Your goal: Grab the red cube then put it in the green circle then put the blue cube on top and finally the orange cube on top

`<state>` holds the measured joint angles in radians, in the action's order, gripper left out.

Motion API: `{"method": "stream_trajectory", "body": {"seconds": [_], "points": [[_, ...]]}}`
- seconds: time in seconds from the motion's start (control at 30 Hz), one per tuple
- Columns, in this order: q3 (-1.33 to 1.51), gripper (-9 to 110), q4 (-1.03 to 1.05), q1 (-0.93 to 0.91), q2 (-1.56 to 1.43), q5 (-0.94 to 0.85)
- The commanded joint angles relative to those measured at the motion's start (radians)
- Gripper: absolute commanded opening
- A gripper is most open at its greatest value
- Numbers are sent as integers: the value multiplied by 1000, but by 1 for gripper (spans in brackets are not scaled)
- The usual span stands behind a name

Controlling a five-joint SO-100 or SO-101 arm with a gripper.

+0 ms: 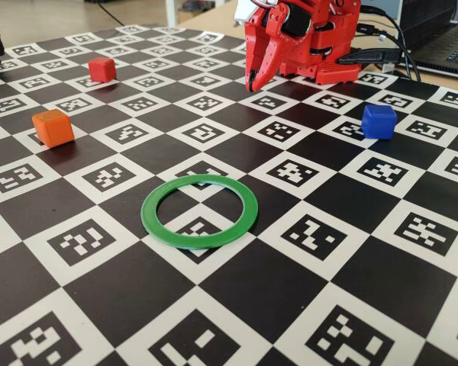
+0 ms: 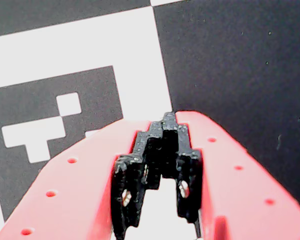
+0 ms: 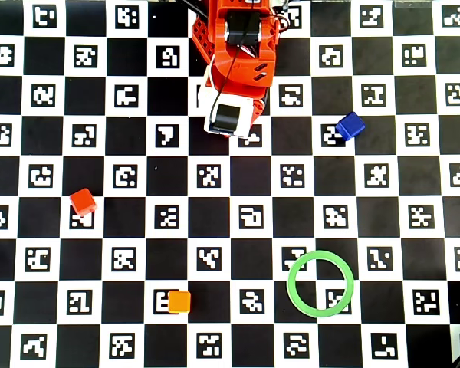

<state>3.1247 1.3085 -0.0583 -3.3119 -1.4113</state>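
You had nothing placed yet, so the step in hand was fetching the red cube. In the fixed view it sat far back on the left of the checkered bench, well apart from the gripper, which hung folded close to the arm's base with its tips pointing down at the board. In the overhead view the red cube lay to the left of the arm, with clear squares all round it.

To do this well, you needed to swing the arm out toward that cube, spread the jaws before descending, and come down with one finger on each of two opposite flat faces, not across a corner. The glossy rounded edges would likely slip under a skewed pinch. You also had to keep clear of the orange cube, which lay nearer the camera on the same side.

The jaws were pressed together and held nothing; in the wrist view the dark pads met at the tip, over a black square beside a marker, with no cube in sight. Whether the tips touched the board I could not tell.

The green circle lay empty, well apart from every cube. The blue cube rested on the right in the fixed view.
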Motion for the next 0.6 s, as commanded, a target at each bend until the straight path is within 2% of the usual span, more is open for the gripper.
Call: {"method": "stream_trajectory", "body": {"seconds": [0.0,0.13,0.23,0.57], "points": [[63,-5,31,29,-46,-32],[63,-5,-21,38,-21,-51],[-5,-5,-72,35,57,91],[-598,-5,12,49,523,345]]}}
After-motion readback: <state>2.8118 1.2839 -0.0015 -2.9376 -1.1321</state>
